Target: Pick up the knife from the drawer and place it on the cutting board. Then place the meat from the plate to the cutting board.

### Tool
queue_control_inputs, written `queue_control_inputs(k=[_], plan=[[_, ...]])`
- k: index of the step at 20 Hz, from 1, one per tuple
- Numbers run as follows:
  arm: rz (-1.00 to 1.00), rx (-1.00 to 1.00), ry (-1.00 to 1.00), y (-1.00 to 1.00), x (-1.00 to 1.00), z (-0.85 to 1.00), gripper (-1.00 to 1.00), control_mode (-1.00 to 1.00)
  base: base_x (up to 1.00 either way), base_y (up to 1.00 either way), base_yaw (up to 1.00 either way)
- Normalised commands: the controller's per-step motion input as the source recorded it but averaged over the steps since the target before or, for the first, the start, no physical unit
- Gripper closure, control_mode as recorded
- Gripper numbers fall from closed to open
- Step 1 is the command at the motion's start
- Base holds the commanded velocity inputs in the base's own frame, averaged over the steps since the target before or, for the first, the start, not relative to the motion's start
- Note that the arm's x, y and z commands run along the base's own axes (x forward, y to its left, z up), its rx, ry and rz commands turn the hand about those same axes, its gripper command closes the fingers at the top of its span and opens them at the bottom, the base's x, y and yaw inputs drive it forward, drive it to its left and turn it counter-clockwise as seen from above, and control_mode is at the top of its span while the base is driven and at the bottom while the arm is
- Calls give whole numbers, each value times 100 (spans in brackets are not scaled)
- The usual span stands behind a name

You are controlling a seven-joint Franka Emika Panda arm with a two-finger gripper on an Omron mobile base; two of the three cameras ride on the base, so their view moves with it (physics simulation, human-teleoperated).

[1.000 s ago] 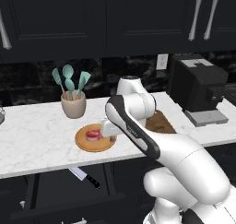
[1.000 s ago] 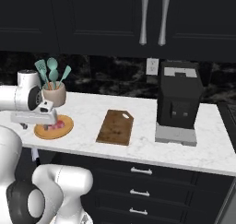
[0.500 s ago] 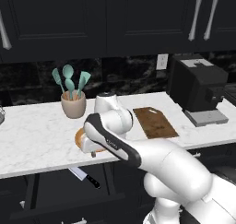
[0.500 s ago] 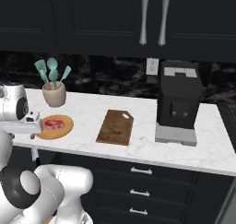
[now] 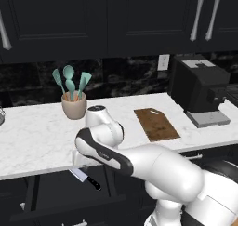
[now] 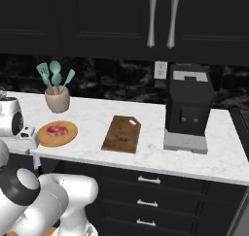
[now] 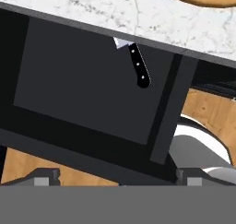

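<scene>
The drawer [image 7: 78, 85] stands pulled out below the counter's front edge. In it lies the knife [image 7: 138, 65], black handle in plain sight, its silver blade mostly hidden under the counter lip. The knife [image 5: 86, 179] also shows in the left base view, just below my lowered hand. My gripper [image 7: 118, 179] hangs open above the drawer, nothing between its fingers, some way from the knife. The meat [image 6: 56, 130] rests on the plate [image 6: 68, 135] on the counter, beside my hand. To the right lies the cutting board [image 6: 121, 134], bare.
A beige pot of teal utensils [image 5: 73, 104] stands at the back left of the marble counter [image 5: 32, 136]. A black coffee machine [image 6: 188, 106] stands right of the board. Cabinet drawers [image 6: 146, 191] run under the counter.
My arm has swung left and down, from over the plate to past the counter's front edge above the open drawer. The jaws have stayed open.
</scene>
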Motion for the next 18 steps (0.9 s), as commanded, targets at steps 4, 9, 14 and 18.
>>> queue_control_inputs(k=[4,9,14,18], plan=[[5,0,0,16,-6,-49,-100,-100,0,0,0],[1,0,2,20,-3,-46,-100,-100,0,0,0],[0,3,2,13,-9,-27,-100,-100,0,0,0],[0,0,2,23,-8,-13,-100,-100,0,0,0]])
